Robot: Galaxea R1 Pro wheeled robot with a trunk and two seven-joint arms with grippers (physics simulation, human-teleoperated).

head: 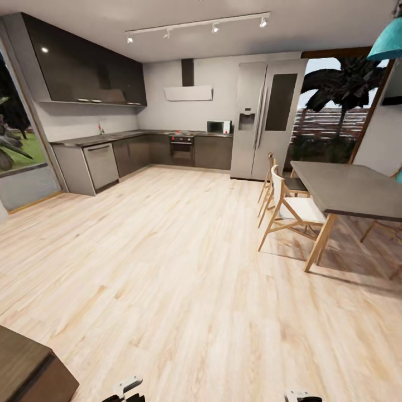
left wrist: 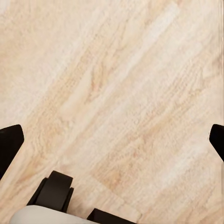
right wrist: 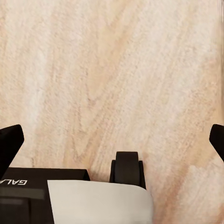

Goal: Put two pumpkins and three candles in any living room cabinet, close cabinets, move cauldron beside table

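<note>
Kitchen ahead across bare floor; left gripper and right gripper spread wide, empty; pumpkins, candles, cauldron presumably all still pending.

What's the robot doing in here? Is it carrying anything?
It isn't carrying anything. The left end effector and the right end effector are both open, with bare wood floor beneath them. The robot is facing a kitchen: a silver fridge, an oven, and a grey dining table with wooden chairs. It seems to be on its way somewhere.
</note>
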